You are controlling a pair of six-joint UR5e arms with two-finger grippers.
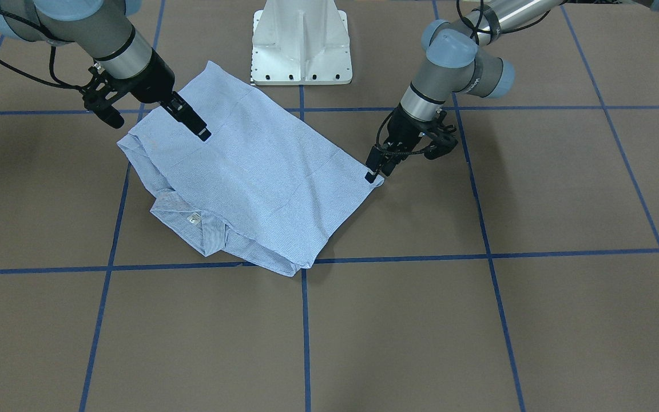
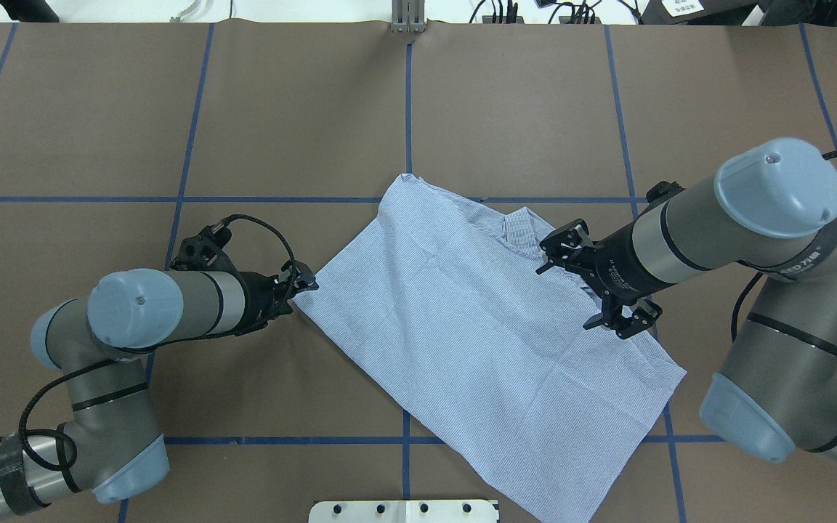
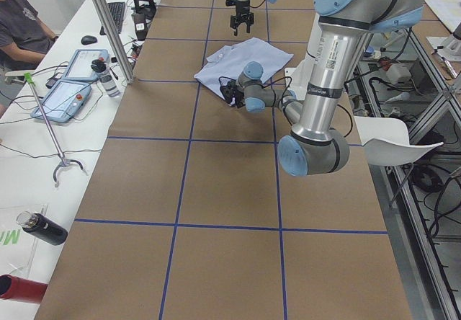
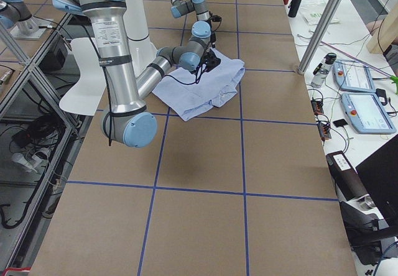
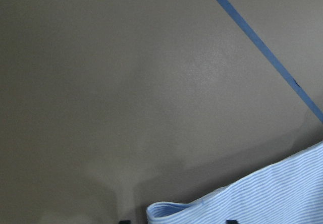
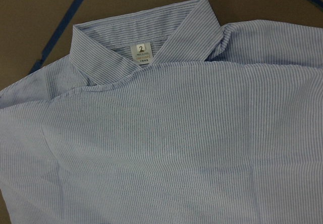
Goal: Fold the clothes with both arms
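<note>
Light falls evenly from above, soft and fairly bright: my right arm [image 1: 106, 46] casts only a vague dark smudge on the table [image 1: 535, 320] at 9 o'clock in the front-facing view, and the overhead view burns white along 12 o'clock. My left wrist view is dim and soft, murky toward 6 o'clock; my right wrist view is crisp, every stripe of the shirt [image 6: 176, 148] clear.

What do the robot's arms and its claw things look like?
Both the left arm and right arm are grey tubes with rounded light-blue joint caps. Black cables loop to the black left gripper and right gripper, each thin-fingered. White lettering marks the right arm.
</note>
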